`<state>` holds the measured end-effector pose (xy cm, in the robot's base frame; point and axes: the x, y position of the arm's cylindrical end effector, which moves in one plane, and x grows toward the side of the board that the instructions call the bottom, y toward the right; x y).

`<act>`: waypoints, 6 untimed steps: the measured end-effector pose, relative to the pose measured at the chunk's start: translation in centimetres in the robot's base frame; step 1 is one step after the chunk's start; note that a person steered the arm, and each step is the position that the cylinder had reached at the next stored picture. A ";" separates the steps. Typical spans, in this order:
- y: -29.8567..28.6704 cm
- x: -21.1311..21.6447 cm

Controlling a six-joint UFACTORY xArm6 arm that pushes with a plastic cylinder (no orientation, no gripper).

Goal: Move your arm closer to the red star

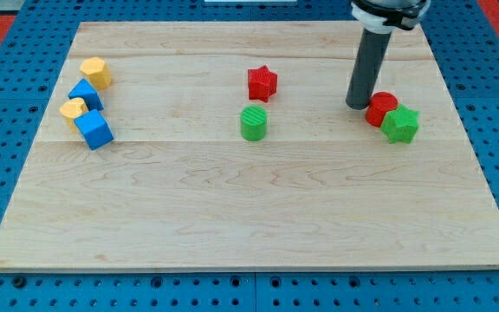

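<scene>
Table [249, 225]: bare wood nearest the camera. Red star [262, 83]: upper centre, above green cylinder [253, 123]. My tip [357, 105]: well right of the star, just beside red cylinder [381, 108]. Claw: none fitted. Approach largely remains; leftward travel judged outstanding.

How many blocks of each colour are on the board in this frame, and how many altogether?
Yellow: 2, a hexagon-like block and a smaller one
Blue: 2, one and another
Red: 2, the red star and a red cylinder
Green: 2, a green cylinder and a green star
Total: 8
</scene>
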<state>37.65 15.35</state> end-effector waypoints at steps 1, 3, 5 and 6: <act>0.5 0.0; -1.5 -1.9; -11.2 -0.4; -17.1 0.0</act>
